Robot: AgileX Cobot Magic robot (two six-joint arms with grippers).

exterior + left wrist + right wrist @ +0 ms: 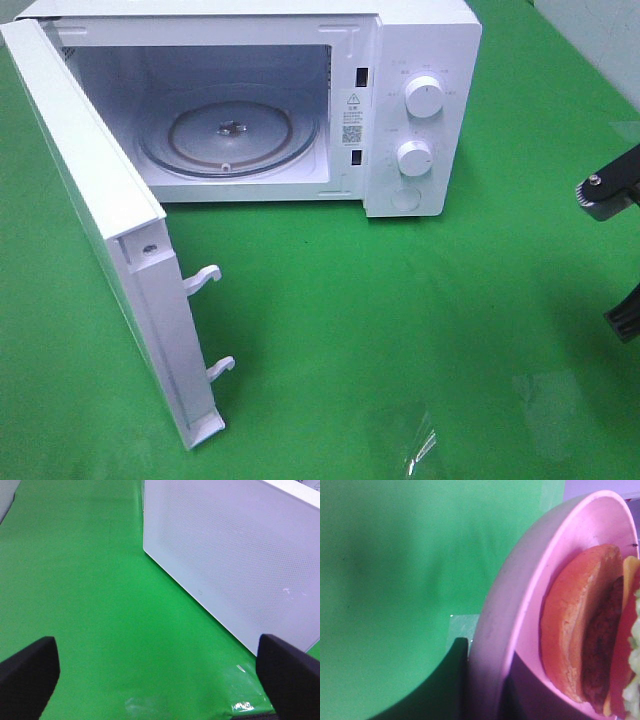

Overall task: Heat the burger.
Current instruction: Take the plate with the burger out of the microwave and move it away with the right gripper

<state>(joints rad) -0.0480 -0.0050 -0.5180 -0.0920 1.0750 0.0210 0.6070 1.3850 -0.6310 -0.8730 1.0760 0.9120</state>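
Pink plate point(515, 610) pinched by right fingers point(460, 680), burger point(590, 630) aboard.

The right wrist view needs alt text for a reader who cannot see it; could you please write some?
A burger with an orange-brown bun, dark patty and green lettuce sits on a pink plate, filling one side of the frame. Behind it lies a green table cover, and a dark claw finger shows at the plate's rim.

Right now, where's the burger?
Only the right wrist view shows it: the burger sits on the pink plate at the right gripper, over the green mat. It's out of the high view.
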